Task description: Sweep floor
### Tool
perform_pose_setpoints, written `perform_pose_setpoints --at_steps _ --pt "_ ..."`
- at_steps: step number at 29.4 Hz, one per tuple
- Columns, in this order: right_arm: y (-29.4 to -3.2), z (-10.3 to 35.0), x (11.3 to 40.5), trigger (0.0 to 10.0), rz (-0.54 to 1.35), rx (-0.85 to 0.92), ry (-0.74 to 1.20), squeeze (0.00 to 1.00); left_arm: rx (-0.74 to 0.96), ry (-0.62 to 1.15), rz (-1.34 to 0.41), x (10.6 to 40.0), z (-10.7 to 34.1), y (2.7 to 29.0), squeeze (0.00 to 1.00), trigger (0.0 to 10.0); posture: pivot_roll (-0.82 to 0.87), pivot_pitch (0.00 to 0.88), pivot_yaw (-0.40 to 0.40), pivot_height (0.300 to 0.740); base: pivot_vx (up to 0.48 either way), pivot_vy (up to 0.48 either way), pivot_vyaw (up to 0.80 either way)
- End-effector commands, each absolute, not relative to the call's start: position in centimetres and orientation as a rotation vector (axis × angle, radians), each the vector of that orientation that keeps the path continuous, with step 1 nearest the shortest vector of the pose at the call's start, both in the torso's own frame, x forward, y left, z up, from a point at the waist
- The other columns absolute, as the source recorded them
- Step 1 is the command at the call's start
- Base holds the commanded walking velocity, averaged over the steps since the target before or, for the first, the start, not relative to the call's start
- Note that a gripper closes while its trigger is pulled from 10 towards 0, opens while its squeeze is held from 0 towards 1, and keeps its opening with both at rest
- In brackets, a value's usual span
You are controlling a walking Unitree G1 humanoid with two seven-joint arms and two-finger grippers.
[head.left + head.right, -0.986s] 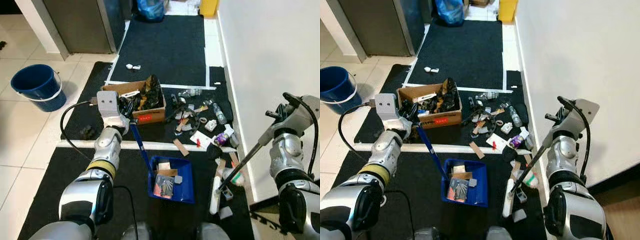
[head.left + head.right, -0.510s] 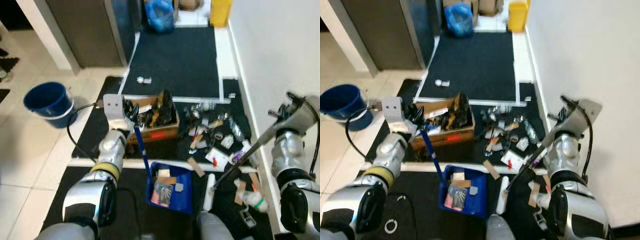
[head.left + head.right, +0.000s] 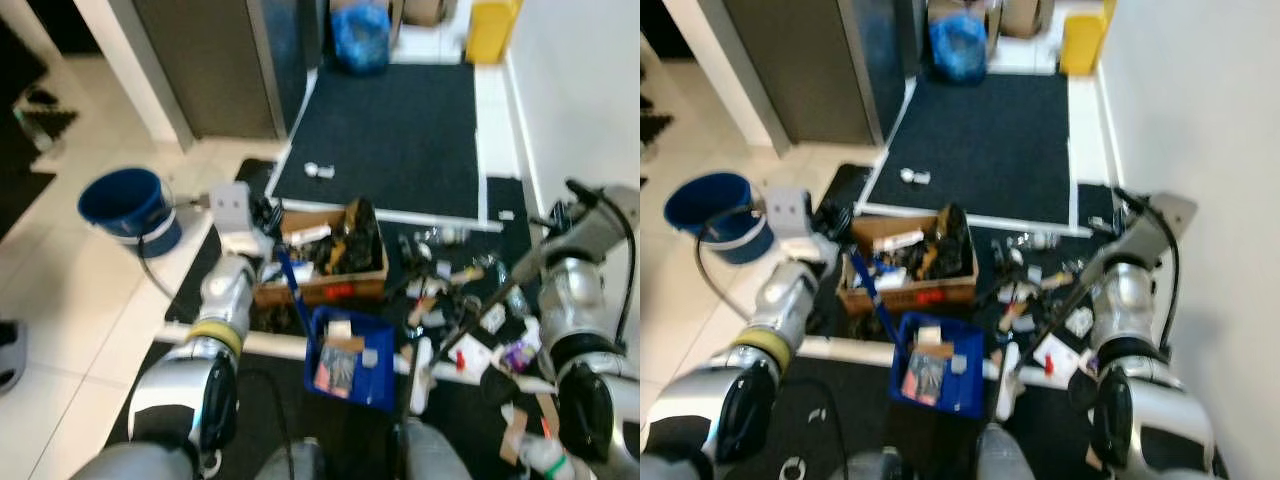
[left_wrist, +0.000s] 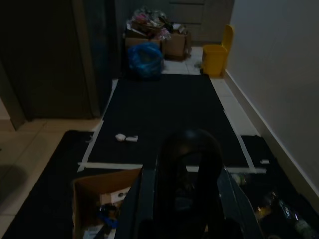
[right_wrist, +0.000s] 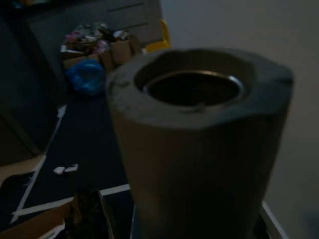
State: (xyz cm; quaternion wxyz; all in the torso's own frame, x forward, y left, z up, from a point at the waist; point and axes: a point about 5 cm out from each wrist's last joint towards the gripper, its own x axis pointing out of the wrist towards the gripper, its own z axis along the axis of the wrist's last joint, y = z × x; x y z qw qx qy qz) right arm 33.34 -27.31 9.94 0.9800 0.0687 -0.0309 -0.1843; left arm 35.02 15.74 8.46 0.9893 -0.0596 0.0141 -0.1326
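Broom (image 3: pixel 455 335): dark pole slants from right gripper (image 3: pixel 548 245) down to white head on black mat, just right of dustpan | blue dustpan (image 3: pixel 352 345): holds scraps, handle up into left gripper (image 3: pixel 262 250) | fingers: closure of either cannot be told | cardboard box (image 3: pixel 335 270) behind pan | blue bucket (image 3: pixel 125 205) on tiles, left
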Motion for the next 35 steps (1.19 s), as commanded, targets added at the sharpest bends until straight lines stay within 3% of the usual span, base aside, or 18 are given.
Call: perform_pose_setpoints --at_steps 1,11,25,35 --pt "-27.3 10.1 33.4 10.0 -0.370 0.133 -0.074 0.00 -0.141 0.033 -0.271 34.7 8.1 15.7 0.00 10.0 0.04 0.000 0.028 0.740 0.000 -0.420 0.00" --pt "-27.6 11.1 33.7 10.0 -0.365 0.111 -0.108 0.00 -0.147 0.033 -0.277 34.6 8.0 15.3 0.00 10.0 0.04 0.000 0.023 0.740 0.083 -0.408 0.00" --pt "-27.3 12.5 34.2 10.0 -0.335 0.049 -0.161 0.00 -0.151 0.032 -0.282 34.5 7.8 15.2 0.00 10.0 0.04 0.000 0.022 0.740 0.000 0.000 0.00" --pt "-27.3 13.1 34.4 10.0 -0.312 -0.189 -0.148 0.00 -0.140 0.039 -0.286 34.1 7.4 15.3 0.00 10.0 0.05 0.000 0.014 0.740 0.000 0.000 0.00"
